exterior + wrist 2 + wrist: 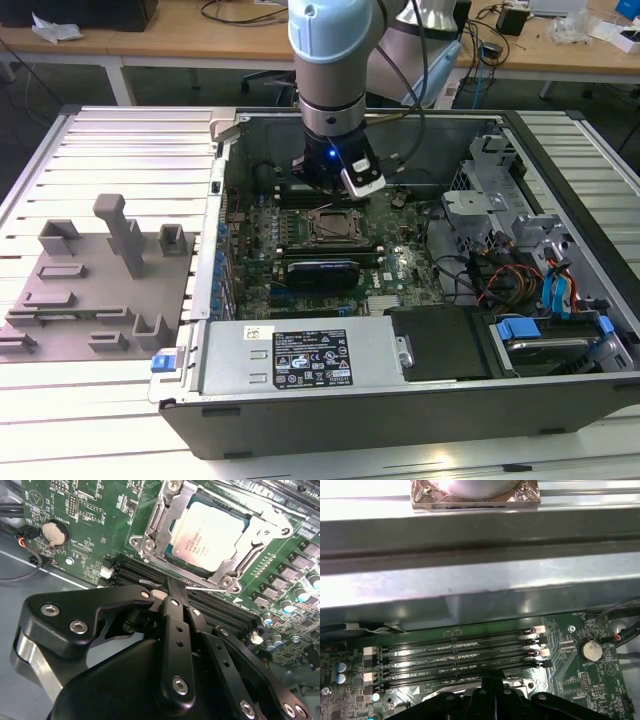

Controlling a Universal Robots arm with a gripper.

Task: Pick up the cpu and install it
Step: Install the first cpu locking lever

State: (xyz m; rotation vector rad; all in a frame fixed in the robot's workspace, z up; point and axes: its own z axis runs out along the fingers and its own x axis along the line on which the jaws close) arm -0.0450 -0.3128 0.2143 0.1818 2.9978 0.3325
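Black claw (172,587) linkage fills the foreground in the second wrist view, fingers pressed together on nothing, just beside the cpu (206,535), which lies seated in the motherboard socket (260,530), apparently already placed

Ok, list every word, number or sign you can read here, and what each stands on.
Nothing reads clearly enough to quote.
cpu: rows of fine print on its metal top, too small to read.
black label on the power supply box: dense print and symbols, too small to read.
motherboard: white printed markings and a triangle sign, lettering blurred.
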